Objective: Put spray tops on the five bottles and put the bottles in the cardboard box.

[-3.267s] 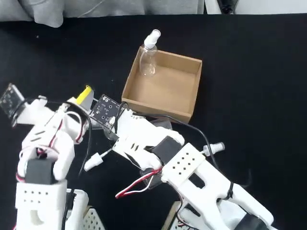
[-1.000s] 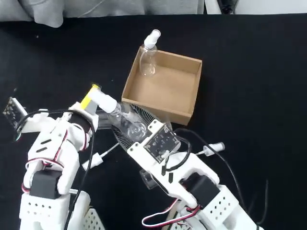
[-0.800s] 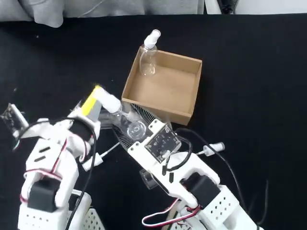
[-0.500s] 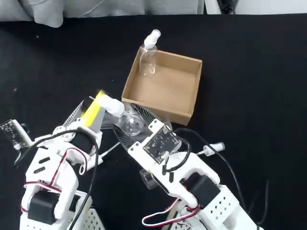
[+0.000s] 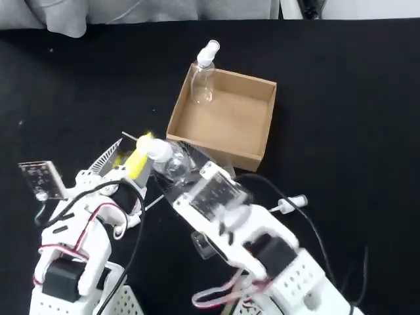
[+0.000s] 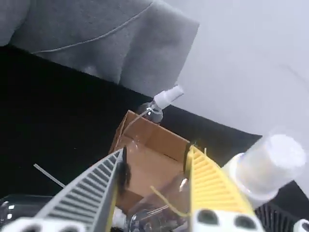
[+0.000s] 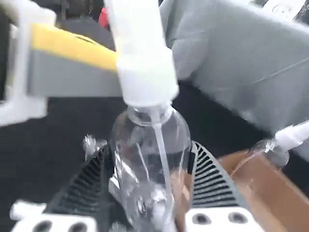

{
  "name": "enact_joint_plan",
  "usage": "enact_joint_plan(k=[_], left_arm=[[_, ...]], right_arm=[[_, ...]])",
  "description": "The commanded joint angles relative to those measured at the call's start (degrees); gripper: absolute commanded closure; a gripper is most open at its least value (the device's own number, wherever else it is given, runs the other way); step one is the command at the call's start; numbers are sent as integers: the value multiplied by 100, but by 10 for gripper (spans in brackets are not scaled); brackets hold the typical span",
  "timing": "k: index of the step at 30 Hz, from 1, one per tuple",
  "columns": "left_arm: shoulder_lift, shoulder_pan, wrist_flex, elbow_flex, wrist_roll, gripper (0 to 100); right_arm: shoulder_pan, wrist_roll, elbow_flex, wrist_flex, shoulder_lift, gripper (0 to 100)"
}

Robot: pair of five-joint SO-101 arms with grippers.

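Clamps capped bottle in right gripper just beside cardboard box, left gripper spread apart; has first bottle boxed, four pending.

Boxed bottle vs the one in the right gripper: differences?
The boxed bottle stands in a corner of the cardboard box; the gripped bottle is tilted, outside the box. The boxed bottle is untouched; the gripped bottle sits between the right gripper's fingers. Both are clear with white spray tops.
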Motion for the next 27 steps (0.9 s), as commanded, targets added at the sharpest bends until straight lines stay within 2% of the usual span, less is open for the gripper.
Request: enact_joint_plan(k=[1,13,19,27], left_arm=[[-53,110,-53,-66,-70,809],[-70,75,-53,31,123,809],[-70,-488,-88,-22,378,809],[-70,-637,-70,-22,624,809]], right_arm=[[-18,62,-488,-9,778,921],[-9,62,-532,-18,822,921],[-9,62,-532,-44,822,921],[-9,62,-532,-53,822,921]])
